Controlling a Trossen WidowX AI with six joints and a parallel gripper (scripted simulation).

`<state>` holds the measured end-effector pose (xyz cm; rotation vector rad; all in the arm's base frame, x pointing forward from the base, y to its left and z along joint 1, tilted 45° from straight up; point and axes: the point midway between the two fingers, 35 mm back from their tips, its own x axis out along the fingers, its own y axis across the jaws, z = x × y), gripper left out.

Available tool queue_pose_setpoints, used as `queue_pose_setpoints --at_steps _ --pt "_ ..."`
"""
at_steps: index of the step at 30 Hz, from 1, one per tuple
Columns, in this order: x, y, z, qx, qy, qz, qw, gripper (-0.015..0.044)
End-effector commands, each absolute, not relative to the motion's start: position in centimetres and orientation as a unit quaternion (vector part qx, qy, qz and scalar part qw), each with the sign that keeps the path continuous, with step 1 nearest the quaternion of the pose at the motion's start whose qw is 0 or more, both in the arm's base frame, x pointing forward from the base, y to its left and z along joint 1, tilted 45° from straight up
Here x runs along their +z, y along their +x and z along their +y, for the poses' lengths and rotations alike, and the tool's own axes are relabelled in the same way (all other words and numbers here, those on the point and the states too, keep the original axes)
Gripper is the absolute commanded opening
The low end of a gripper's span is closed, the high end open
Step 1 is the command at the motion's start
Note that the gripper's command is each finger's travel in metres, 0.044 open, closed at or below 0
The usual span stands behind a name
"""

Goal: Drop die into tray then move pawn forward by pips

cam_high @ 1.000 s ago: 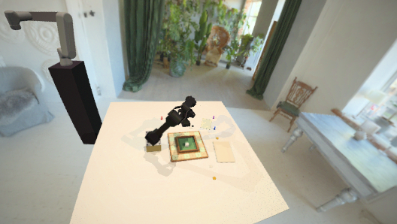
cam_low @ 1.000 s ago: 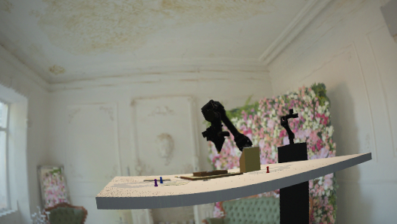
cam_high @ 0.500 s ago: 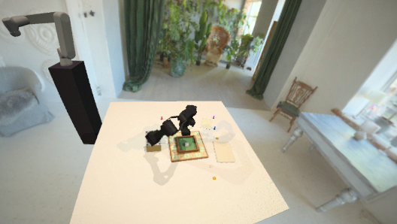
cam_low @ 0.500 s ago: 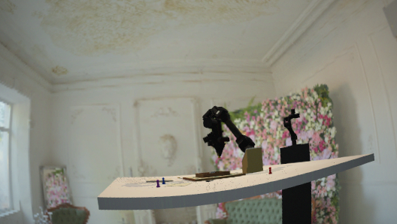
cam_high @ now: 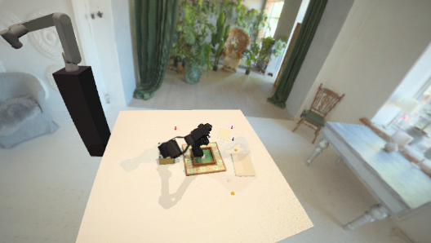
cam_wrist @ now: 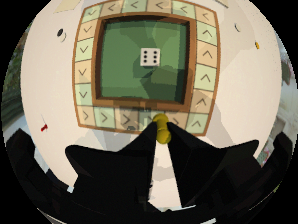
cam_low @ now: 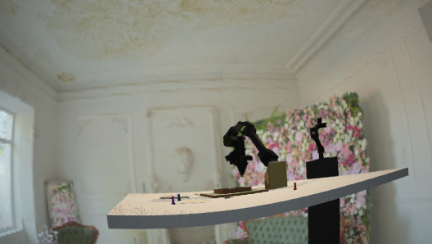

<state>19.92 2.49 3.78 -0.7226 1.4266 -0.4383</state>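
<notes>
My gripper [cam_high: 198,153] [cam_low: 242,174] [cam_wrist: 161,126] is shut on the yellow pawn [cam_wrist: 161,123], which stands out between the fingertips. In the wrist view the pawn appears over the near row of squares of the board [cam_high: 188,169] [cam_wrist: 83,73]; in the exterior view the fingertips are raised above the board. Arrows on that row point right in the wrist view. The white die [cam_wrist: 150,57] lies on the green floor of the wooden-rimmed tray [cam_wrist: 192,55], with six pips on top. The pawn is hidden or too small to make out in the top and exterior views.
A red pawn [cam_high: 175,128] [cam_low: 294,186] [cam_wrist: 44,128], a purple pawn [cam_high: 232,127] [cam_low: 173,201] and a blue pawn [cam_high: 233,139] [cam_low: 178,197] stand off the board. Small orange pieces [cam_high: 233,193] and a beige panel [cam_high: 243,165] lie beyond it. A block [cam_high: 166,161] [cam_low: 276,175] is under the arm's base.
</notes>
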Motion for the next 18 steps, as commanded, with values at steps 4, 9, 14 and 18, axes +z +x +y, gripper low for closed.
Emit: queue_pose_setpoints --at_steps 4,9,14,18 --pt "4.3 18.6 0.0 -0.197 -0.325 0.631 0.676 0.0000" --pt "4.4 17.5 -1.6 -0.200 -0.328 0.630 0.675 0.0000" --pt "4.4 16.7 -2.7 -0.204 -0.328 0.629 0.674 0.0000" --pt "3.9 16.8 -3.1 -0.204 -0.327 0.630 0.674 0.0000"
